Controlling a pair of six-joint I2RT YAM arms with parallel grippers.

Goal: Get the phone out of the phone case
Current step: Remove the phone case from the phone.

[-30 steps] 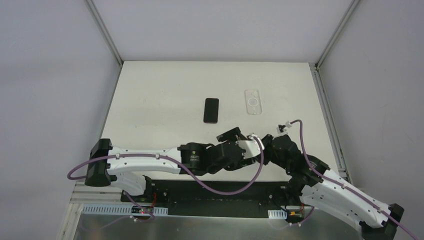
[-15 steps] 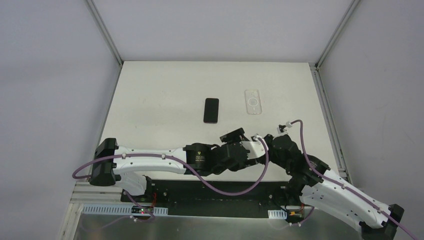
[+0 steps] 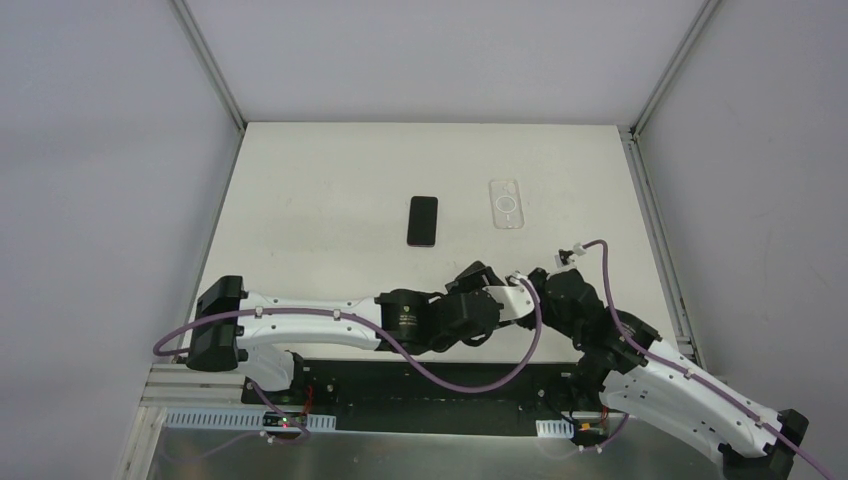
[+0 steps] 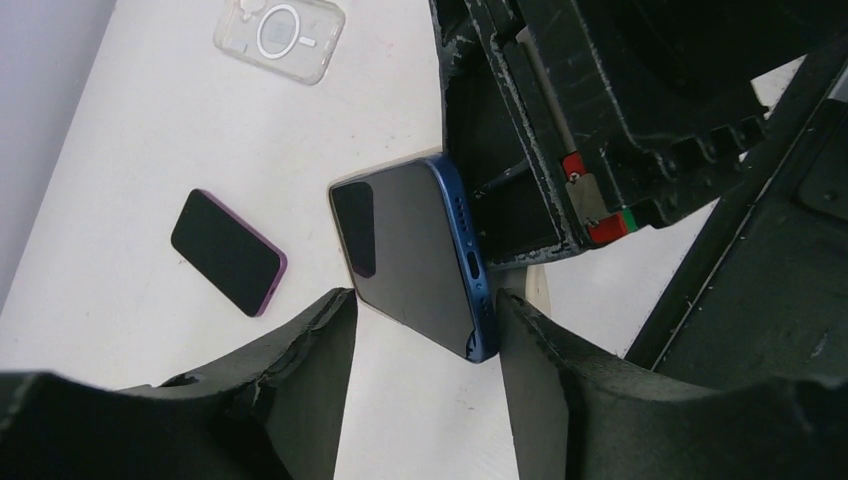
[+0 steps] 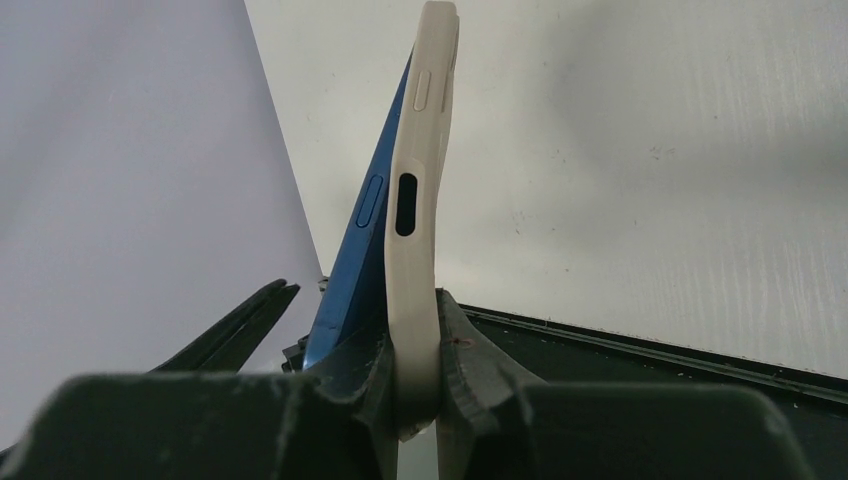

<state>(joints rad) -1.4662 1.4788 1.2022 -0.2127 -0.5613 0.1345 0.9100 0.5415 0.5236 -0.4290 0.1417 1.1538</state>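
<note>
The blue phone [image 4: 405, 250] with a dark screen sits in a cream phone case [image 5: 415, 250], held upright above the table's near edge. My right gripper [image 5: 415, 325] is shut on the case's wall. At that end the phone [image 5: 350, 270] leans out of the case to the left. My left gripper [image 4: 425, 320] has its jaws apart around the phone's lower corner. Its right finger [image 4: 540, 380] lies against the blue edge, and its left finger [image 4: 320, 370] stands by the screen's edge. In the top view both grippers meet at the case [image 3: 510, 298].
A dark phone in a purple case [image 3: 422, 220] lies flat mid-table, also visible in the left wrist view [image 4: 228, 250]. A clear empty case [image 3: 507, 203] lies to its right. The black rail [image 5: 650, 350] runs along the table's near edge behind the grippers.
My left arm has slid a little to the right toward the right gripper, and its jaws have narrowed around the phone. The right arm has not moved.
</note>
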